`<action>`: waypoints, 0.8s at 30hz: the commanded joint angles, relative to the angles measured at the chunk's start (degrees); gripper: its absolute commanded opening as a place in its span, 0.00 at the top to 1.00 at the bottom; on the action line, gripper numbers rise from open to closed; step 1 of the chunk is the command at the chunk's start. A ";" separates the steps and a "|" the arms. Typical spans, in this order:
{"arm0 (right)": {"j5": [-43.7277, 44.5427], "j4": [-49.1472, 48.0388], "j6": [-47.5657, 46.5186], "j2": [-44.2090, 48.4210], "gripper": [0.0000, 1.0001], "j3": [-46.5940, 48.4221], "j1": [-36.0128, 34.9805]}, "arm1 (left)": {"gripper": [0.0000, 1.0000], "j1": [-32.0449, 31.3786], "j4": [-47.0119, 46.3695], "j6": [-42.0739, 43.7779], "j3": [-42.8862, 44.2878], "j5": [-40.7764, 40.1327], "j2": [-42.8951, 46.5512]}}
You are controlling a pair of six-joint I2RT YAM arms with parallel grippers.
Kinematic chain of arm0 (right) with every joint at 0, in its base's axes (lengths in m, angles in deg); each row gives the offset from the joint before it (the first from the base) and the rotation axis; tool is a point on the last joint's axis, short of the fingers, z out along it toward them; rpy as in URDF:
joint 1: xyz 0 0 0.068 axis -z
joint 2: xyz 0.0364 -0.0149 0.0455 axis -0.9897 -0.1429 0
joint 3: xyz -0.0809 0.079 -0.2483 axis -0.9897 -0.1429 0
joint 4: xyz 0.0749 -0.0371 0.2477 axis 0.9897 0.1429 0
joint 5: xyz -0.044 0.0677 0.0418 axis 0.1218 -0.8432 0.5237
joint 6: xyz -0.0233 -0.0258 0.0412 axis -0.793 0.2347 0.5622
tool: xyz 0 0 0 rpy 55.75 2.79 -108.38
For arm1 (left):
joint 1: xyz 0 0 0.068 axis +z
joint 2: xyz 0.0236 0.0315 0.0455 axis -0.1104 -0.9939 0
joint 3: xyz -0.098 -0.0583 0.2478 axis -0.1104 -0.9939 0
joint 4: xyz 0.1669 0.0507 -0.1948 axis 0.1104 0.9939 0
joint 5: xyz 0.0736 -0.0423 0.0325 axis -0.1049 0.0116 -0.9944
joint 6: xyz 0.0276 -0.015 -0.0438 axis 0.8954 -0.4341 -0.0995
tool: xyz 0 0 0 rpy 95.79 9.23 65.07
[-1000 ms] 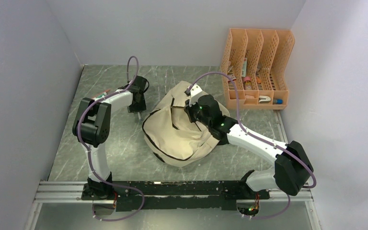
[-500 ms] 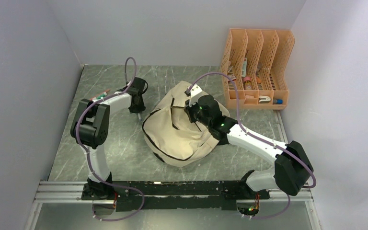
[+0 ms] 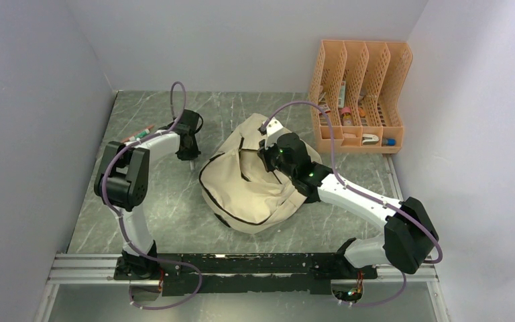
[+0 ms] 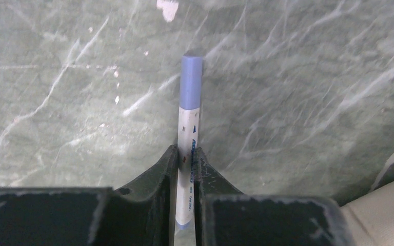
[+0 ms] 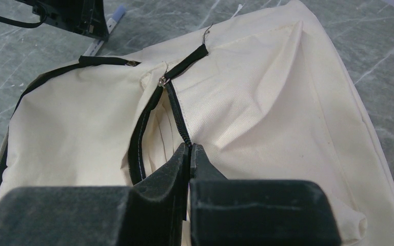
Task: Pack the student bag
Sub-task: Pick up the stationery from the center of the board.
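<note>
— What's on the left?

— The left pincer is low over the green marbled tabletop, pinching a pen between its two fingers. The pen has a blue cap and a white barrel, and the cap points away from the wrist.

— Any writing on it?

— A line of small dark print runs along the barrel, with a little blue mark above it. It is too blurred to read.

— And the bag?

— The bag lies slumped in the middle of the tabletop, just to the right of that pincer. It is soft cream fabric, creased and sagging, edged with black trim. A black zipper runs down its upper face and stands parted, with a small metal pull at the far end of the gap. Cream folds show inside.

— The other arm?

— The right pincer is on top of the bag, its fingers pressed together on the zipper's edge, nipping the bag there.

— Farther right?

— An orange perforated file rack stands in the far right corner, close to the bag. A few small items sit in its lower slots, and their labels are too small to make out.
</note>
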 commanded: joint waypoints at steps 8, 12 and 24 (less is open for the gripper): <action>-0.92 -1.34 0.60 0.09 0.99 1.37 0.09 | 0.90 0.54 2.87 2.47 -2.99 5.66 14.51; 0.20 -1.98 1.17 0.82 1.00 1.04 0.04 | 0.90 0.21 -0.14 2.41 -7.25 12.90 21.49; 6.10 -4.58 2.05 3.13 1.00 1.02 0.09 | 0.93 -15.32 -8.14 -6.37 -20.05 25.76 41.17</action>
